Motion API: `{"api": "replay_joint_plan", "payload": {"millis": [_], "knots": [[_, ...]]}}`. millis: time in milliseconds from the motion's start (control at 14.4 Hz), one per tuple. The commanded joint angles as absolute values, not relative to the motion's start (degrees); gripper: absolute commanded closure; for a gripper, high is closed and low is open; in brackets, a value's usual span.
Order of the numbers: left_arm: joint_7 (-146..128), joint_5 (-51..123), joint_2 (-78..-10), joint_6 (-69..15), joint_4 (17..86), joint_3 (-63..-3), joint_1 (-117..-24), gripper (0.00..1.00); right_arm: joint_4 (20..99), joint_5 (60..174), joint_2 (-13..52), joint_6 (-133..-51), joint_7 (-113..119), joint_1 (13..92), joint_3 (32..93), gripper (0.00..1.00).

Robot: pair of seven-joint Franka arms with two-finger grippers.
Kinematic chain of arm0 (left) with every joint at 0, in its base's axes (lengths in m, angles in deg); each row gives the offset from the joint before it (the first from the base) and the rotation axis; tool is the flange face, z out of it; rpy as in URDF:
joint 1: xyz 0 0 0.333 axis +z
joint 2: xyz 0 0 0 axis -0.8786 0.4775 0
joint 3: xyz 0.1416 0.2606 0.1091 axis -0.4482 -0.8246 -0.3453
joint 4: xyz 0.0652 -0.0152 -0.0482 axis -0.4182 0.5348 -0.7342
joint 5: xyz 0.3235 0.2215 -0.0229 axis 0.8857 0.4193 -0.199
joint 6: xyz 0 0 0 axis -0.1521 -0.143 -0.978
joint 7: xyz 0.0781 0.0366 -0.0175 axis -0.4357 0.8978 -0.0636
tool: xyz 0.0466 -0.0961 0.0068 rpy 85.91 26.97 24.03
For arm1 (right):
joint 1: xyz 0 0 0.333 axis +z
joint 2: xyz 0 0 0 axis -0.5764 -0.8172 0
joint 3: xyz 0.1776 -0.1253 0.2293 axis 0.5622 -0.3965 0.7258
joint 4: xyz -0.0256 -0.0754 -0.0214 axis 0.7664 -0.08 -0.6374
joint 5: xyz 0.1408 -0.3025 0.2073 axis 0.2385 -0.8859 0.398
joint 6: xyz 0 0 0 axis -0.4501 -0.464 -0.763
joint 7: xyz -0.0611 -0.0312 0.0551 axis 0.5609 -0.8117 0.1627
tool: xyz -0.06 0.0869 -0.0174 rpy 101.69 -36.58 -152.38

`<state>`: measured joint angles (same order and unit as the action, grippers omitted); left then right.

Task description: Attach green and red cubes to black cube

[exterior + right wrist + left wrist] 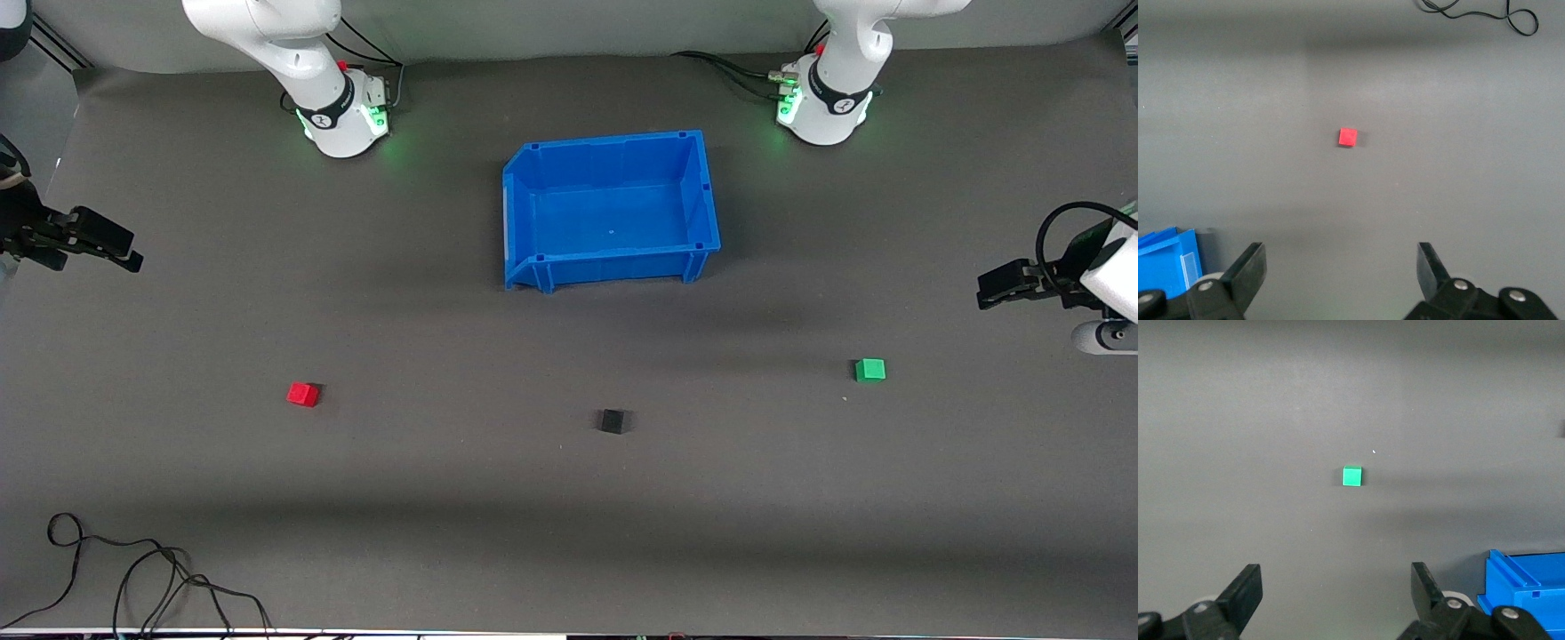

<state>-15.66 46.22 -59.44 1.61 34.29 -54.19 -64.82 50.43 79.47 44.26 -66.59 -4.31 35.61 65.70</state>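
Three tiny cubes lie apart on the grey table. The black cube (612, 420) sits mid-table, nearer the front camera than the blue bin. The red cube (303, 394) (1347, 137) lies toward the right arm's end, the green cube (870, 370) (1351, 476) toward the left arm's end. My left gripper (985, 293) (1336, 587) hangs open and empty above the table at its own end, the green cube ahead of it. My right gripper (133, 258) (1340, 265) hangs open and empty at its end, with the red cube ahead.
A blue bin (702, 191) stands empty between the two arm bases; a corner of the bin (1525, 587) (1165, 260) shows in each wrist view. A loose black cable (133, 569) (1485, 13) lies at the table's front edge toward the right arm's end.
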Motion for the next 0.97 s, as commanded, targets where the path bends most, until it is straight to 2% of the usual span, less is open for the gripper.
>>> {"api": "replay_joint_plan", "payload": {"millis": [0, 416, 693, 900], "knots": [[-15.8, 45.9, -59.6, 2.5, 33.8, -54.6, -65.4, 0.01, 49.9, 79.6, 44.3, -66.4, -5.6, 34.6, 66.7, 0.0], [-15.9, 45.8, -59.6, 2.4, 33.9, -54.6, -65.3, 0.01, 49.8, 79.5, 43.7, -66.8, -5.8, 34.8, 66.7, 0.0], [-14.3, 45.4, -59.9, 0.5, 37.1, -54.7, -64.6, 0.0, 39.2, 78.9, 35.8, -60.4, -5.4, 35.4, 66.7, 0.0], [-12.1, 45.7, -59.3, 0.5, 39.3, -55.2, -62.7, 0.01, 39.0, 78.9, 35.8, -60.2, -5.6, 35.4, 66.7, 0.0]]}}
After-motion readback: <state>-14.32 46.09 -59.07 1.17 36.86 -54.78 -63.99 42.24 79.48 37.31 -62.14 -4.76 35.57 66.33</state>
